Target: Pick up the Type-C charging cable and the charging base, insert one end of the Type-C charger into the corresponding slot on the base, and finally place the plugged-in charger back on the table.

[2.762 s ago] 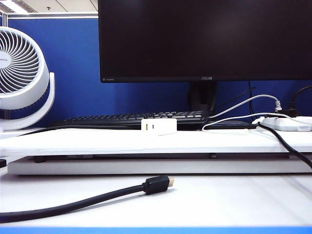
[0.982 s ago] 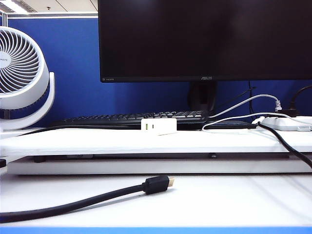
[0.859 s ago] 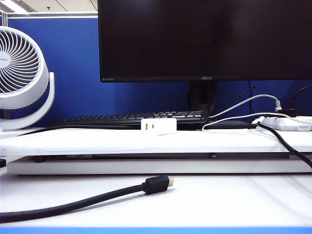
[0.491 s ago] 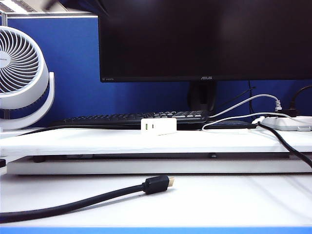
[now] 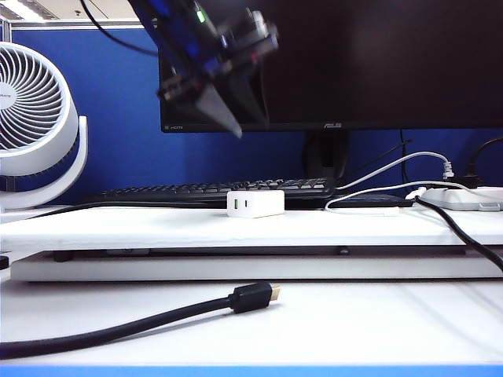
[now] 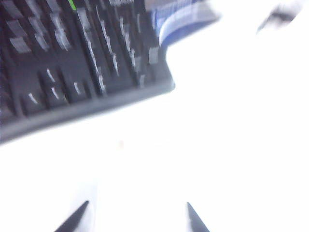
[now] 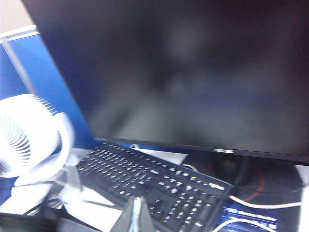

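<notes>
The charging base (image 5: 255,203), a small white block with a green-marked port, sits on the raised white slab of the table (image 5: 141,228), in front of the keyboard. The thin white Type-C charging cable (image 5: 369,191) loops on the slab to its right. My left gripper (image 5: 233,126) hangs blurred high in front of the monitor, above and slightly left of the base, apart from it. In the left wrist view its gripper (image 6: 137,204) is open over washed-out white surface with nothing between the fingers. My right gripper (image 7: 137,205) is shut and empty, up above the keyboard.
A black keyboard (image 5: 204,191) and a large monitor (image 5: 354,63) stand behind the base. A white fan (image 5: 35,126) is at the left, a power strip (image 5: 464,198) at the right. A thick black cable with a gold-tipped plug (image 5: 253,298) lies across the front.
My left arm has swung down into the exterior view from the top, in front of the monitor. The base and cables have not moved.
</notes>
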You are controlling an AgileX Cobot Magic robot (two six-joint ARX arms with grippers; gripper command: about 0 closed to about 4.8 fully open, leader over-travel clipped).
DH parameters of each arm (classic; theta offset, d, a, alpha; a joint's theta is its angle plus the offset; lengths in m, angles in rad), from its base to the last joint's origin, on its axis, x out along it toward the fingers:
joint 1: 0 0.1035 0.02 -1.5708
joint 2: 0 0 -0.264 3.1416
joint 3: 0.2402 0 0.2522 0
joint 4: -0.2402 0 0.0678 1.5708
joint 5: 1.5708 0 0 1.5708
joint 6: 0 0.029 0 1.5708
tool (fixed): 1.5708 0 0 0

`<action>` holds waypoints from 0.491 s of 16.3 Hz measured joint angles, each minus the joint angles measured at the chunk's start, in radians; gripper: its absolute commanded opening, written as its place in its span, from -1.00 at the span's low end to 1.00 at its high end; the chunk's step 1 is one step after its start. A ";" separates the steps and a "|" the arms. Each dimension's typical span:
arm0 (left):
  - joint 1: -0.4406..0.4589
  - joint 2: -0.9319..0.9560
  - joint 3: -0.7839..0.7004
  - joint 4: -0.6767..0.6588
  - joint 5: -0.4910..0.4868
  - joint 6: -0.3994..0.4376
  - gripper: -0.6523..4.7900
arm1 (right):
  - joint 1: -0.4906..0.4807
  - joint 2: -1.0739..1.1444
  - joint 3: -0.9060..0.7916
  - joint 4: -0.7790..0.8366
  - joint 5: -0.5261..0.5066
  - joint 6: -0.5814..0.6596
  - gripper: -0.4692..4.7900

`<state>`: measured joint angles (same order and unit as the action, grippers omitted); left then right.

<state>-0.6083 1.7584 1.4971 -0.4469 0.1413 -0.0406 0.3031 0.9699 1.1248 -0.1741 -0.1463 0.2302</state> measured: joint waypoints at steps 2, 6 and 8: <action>-0.009 0.063 0.000 0.002 -0.024 0.003 0.92 | 0.000 0.000 0.000 0.000 -0.034 0.000 -0.83; -0.008 0.130 0.000 0.009 -0.037 0.003 0.99 | 0.000 -0.007 0.000 -0.008 -0.038 0.001 -0.83; -0.008 0.153 0.000 0.032 -0.037 0.003 0.98 | 0.000 -0.008 0.000 -0.019 -0.039 0.001 -0.83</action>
<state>-0.6167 1.9118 1.4975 -0.4152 0.1040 -0.0380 0.3031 0.9619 1.1248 -0.1928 -0.1852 0.2310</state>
